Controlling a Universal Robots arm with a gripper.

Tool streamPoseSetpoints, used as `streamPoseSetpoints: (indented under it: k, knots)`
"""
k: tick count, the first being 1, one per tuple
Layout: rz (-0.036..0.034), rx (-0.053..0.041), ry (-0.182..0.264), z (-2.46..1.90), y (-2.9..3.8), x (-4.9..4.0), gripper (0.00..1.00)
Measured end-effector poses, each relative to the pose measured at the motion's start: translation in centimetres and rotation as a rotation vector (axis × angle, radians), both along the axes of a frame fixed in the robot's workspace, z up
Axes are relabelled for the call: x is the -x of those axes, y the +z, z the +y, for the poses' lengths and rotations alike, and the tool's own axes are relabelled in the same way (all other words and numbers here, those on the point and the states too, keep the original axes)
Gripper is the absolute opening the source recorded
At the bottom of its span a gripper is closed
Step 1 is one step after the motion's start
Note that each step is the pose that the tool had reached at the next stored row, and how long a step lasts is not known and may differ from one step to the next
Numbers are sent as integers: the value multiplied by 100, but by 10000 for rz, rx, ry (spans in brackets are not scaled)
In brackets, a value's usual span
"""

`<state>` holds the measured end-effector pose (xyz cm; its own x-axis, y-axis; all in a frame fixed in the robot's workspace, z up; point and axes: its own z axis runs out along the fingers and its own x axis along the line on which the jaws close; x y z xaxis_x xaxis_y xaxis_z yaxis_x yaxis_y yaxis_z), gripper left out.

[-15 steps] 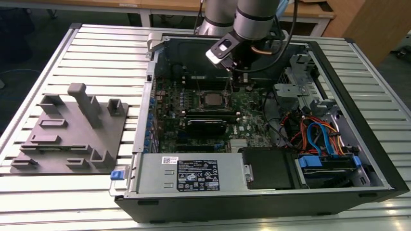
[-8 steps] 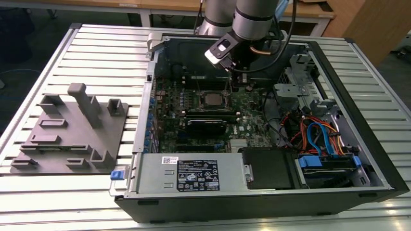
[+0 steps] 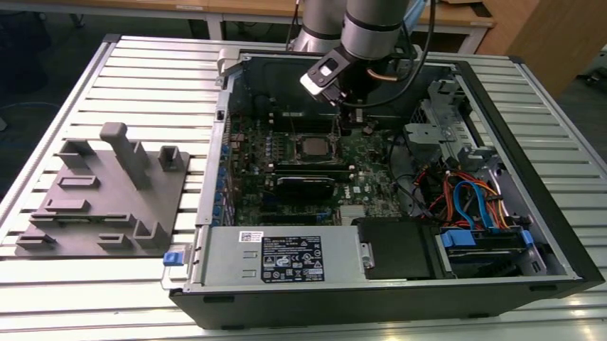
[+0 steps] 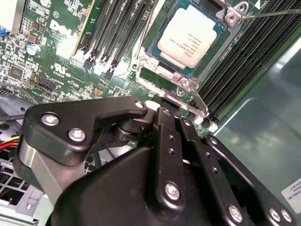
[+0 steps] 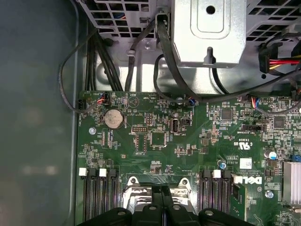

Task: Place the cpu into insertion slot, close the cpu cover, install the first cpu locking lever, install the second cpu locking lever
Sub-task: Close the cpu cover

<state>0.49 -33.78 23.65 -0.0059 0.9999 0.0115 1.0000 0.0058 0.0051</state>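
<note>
The cpu (image 4: pixel 190 35), a square chip with a dull silvery top, lies flat in the insertion slot (image 4: pixel 165 57) on the green board. The cpu cover (image 4: pixel 146 64), a thin silver frame, stands open beside it. A thin wire lever (image 4: pixel 273 13) runs off from the slot's far corner. My gripper (image 4: pixel 162 101) hangs just off the frame's hinge edge, its black fingers (image 4: pixel 165 141) pressed together with nothing between them. In the exterior view the gripper (image 3: pixel 359 126) is low inside the open case, just to the exterior view's right of the cpu (image 3: pixel 311 145). The first wrist view has the fingertips (image 5: pixel 155 207) over the frame (image 5: pixel 130 181).
Long black memory slots (image 4: pixel 117 28) flank the socket on both sides. A metal drive cage (image 5: pixel 209 33) and black cables (image 5: pixel 169 70) stand beyond the board. A grey fixture plate (image 3: pixel 104 192) lies left of the case in the exterior view. Coloured cables (image 3: pixel 474 202) fill the case's right side.
</note>
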Motion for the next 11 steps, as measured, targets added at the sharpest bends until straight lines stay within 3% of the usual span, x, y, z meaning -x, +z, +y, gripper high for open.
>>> streamPoseSetpoints:
  k: [11]
  knots:
    - [0, 0, 0, 0, -8, 43, 10]
